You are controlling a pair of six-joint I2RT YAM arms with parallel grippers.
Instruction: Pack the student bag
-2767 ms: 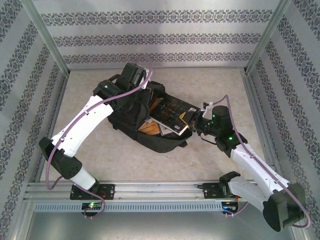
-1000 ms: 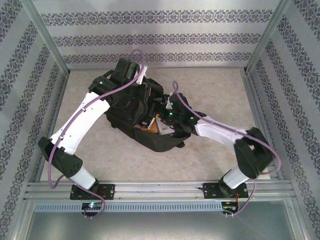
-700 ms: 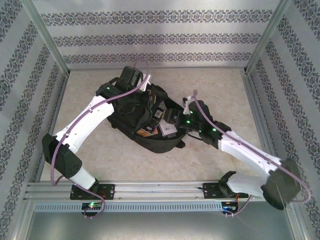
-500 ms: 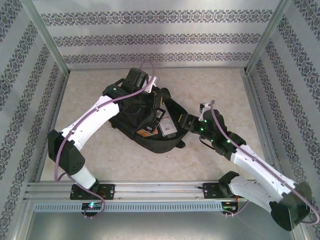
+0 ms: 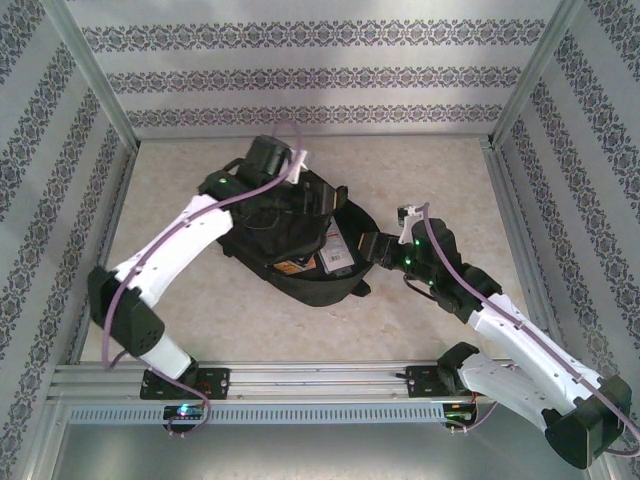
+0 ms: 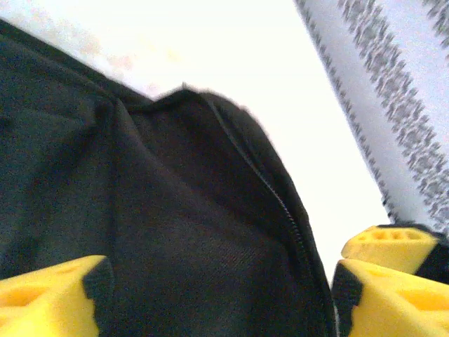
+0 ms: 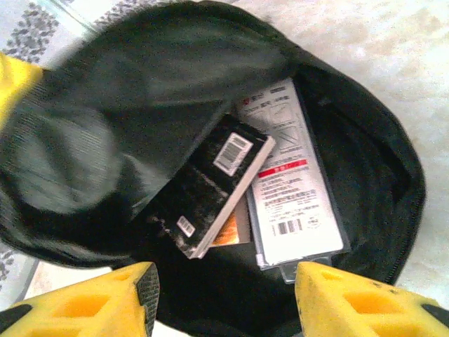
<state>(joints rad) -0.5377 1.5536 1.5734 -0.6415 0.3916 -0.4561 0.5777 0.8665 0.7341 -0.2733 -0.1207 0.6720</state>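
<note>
a pale, marbled table [image 5: 430, 170] sits inside a frame with patterned walls [image 5: 300, 80] on three sides. the student bag [image 5: 315, 290] lies on it between the two arms, right under the left gripper [image 5: 300, 192] and just ahead of the right gripper [image 5: 368, 247], whose tips sit at the bag's open mouth.

in the right wrist view, the right gripper [image 7: 221, 302] has its yellow fingers well apart with nothing between them. straight ahead of it the main compartment gapes. a black book [image 7: 210, 186] with a barcode label lies tilted inside, a white printed pack [image 7: 291, 189] with a red stripe lies beside it on the right and partly beneath it, and an orange edge [image 7: 235, 228] peeks out from under both. beyond and to the left of the fingers, the bag's dark flap [image 7: 140, 91] sags over part of the opening.

in its own view, the left gripper [image 6: 217, 295] is spread wide too. black fabric and a zipper line [image 6: 280, 203] run beneath and ahead of it, but the pads do not appear to pinch anything.

as a judgement, the packing looks well along — several items are already in the bag. what seems left is the closing: the flap is slack and the zipper undone, so someone has to gather the mouth and draw it shut — and the tilted book may need settling first.
</note>
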